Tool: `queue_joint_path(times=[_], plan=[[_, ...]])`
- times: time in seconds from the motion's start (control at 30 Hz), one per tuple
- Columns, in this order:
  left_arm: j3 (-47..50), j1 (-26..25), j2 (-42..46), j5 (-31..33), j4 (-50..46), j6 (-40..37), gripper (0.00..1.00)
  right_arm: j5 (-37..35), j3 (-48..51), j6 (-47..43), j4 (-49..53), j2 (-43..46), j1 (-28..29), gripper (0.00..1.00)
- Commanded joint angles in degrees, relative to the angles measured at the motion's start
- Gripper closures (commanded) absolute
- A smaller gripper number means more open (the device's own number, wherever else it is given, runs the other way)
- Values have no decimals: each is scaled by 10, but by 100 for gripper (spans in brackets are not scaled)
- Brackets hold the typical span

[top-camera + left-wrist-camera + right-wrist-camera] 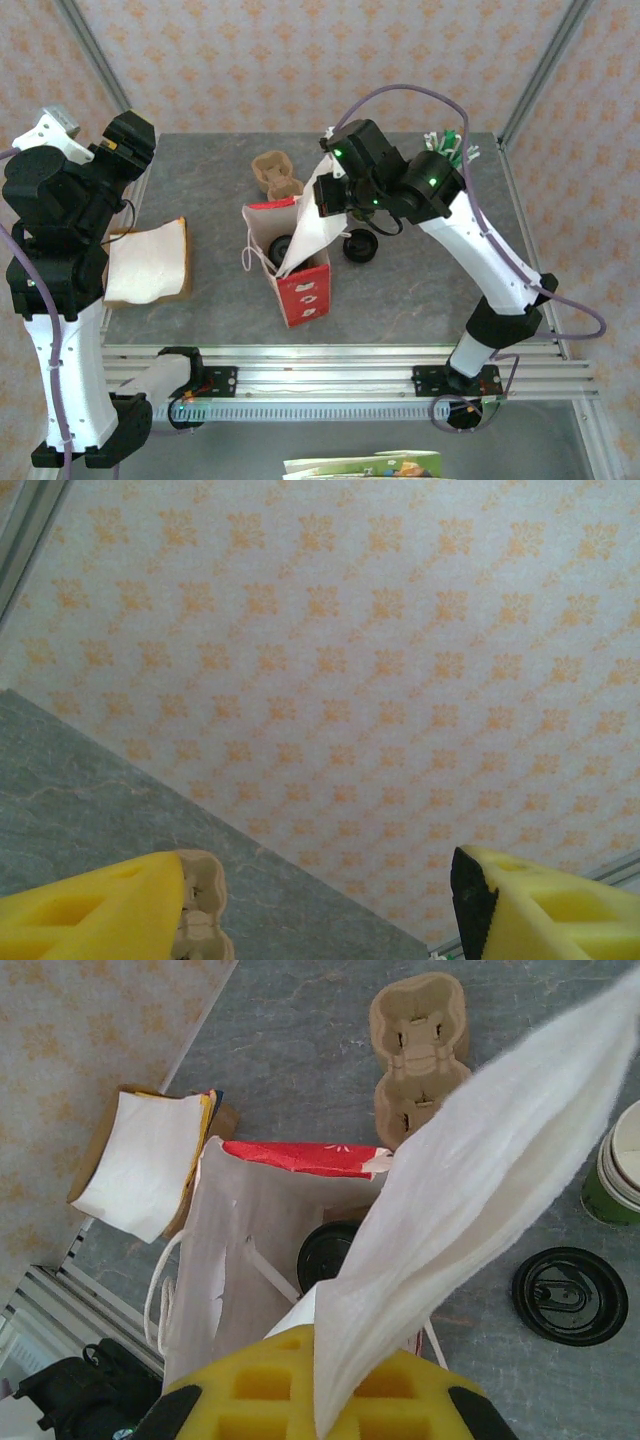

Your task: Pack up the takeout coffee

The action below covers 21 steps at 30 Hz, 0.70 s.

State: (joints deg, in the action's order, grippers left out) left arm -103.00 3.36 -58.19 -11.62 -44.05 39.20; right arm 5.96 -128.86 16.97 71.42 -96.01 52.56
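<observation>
Well, black-lidded takeout coffee (pixel 325 1255) inside bag (pixel 225 1215)

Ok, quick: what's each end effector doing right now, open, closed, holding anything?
Left end effector: open, holding nothing.
Right end effector: closed on a white napkin.

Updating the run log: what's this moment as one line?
right hand: shut on white napkin | left hand: open, raised, empty | takeout coffee: inside bag | loose lid: on table
</observation>
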Motion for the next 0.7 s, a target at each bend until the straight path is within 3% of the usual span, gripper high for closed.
queue_joint_path(times=[0.0, 0.23, 0.47, 0.67], plan=[[-1, -2, 7, -8, 14, 3, 30, -7, 7, -22, -21, -13, 1, 97], [5, -3, 9, -7, 16, 1, 30, -30, 46, -41, -61, -11, 18, 99], [22, -3, 13, -9, 26, 3, 30, -73, 67, -28, -71, -17, 72, 99], [23, -3, 16, -6, 24, -2, 30, -83, 38, -8, -81, -34, 112, 99]])
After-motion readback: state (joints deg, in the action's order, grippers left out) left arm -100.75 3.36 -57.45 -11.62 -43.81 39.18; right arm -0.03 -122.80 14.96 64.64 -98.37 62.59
